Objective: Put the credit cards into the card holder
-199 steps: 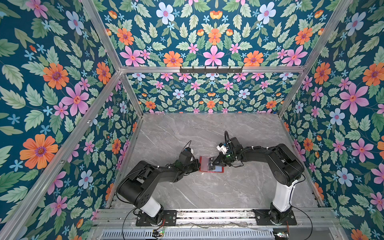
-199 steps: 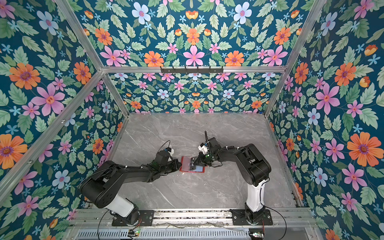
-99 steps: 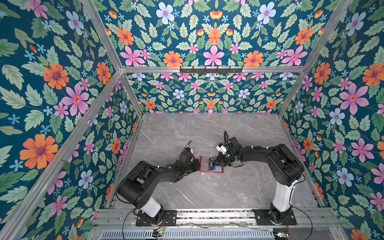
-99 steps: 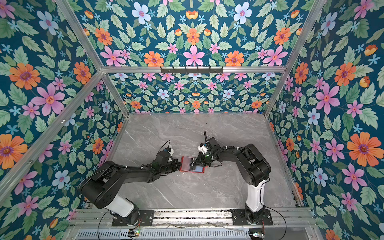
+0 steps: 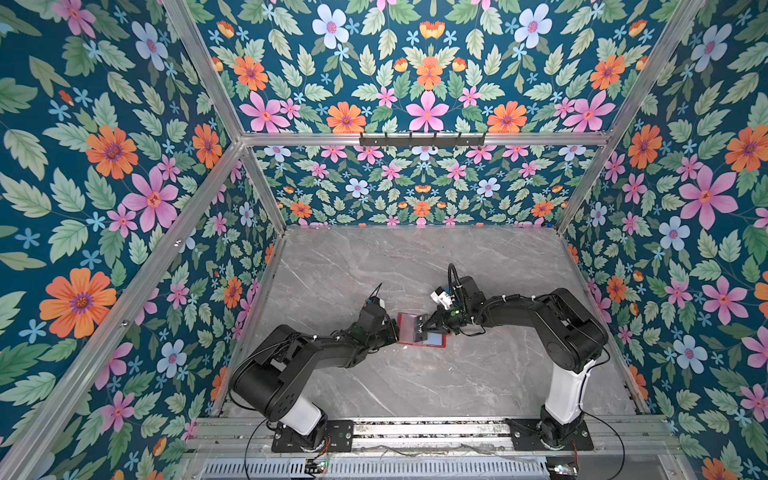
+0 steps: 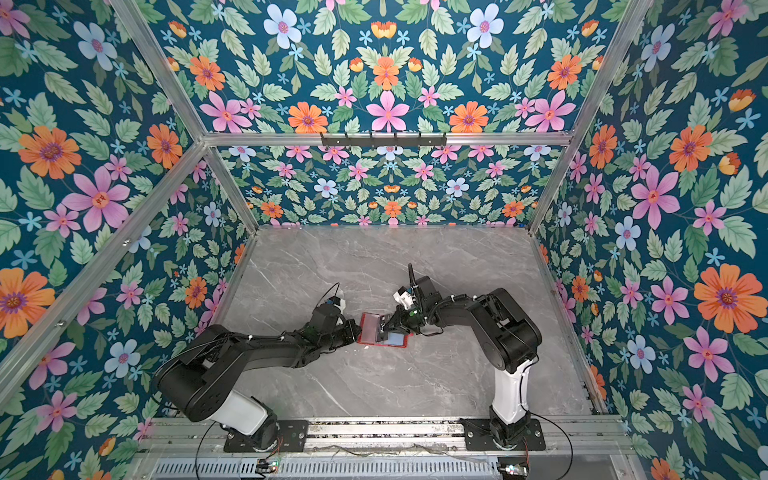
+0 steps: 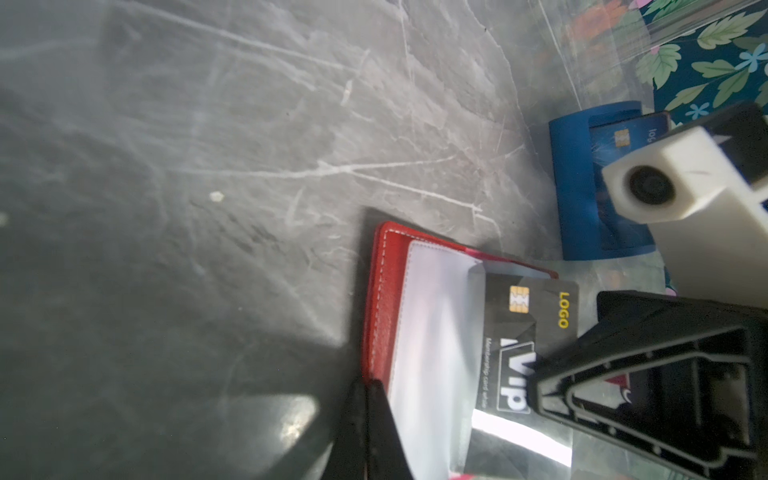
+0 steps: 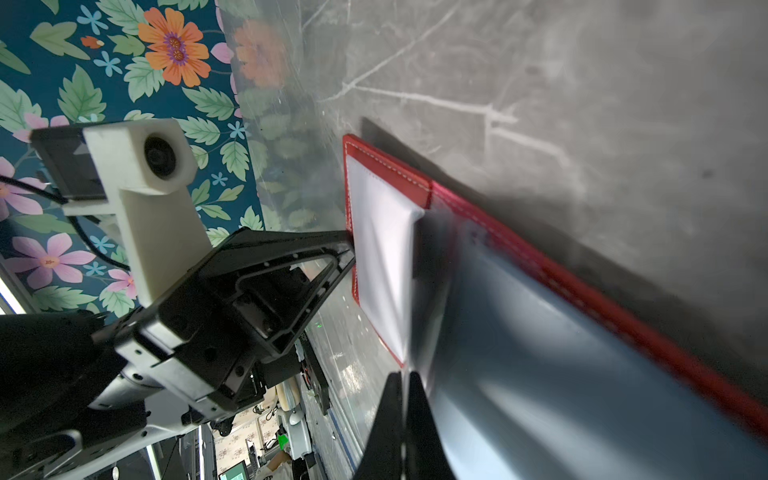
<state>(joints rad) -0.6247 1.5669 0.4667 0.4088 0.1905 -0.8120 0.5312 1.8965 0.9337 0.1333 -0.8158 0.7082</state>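
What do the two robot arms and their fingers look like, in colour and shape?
Left arm and right arm are black, each with a white lower link. Black cables loop at the wrists. White camera blocks sit by black, triangular, open-frame fingers.

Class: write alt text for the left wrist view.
A black VIP card, pinched by the right gripper, sits partly in a sleeve of the open red card holder on a table; the left gripper is shut at the holder's edge.
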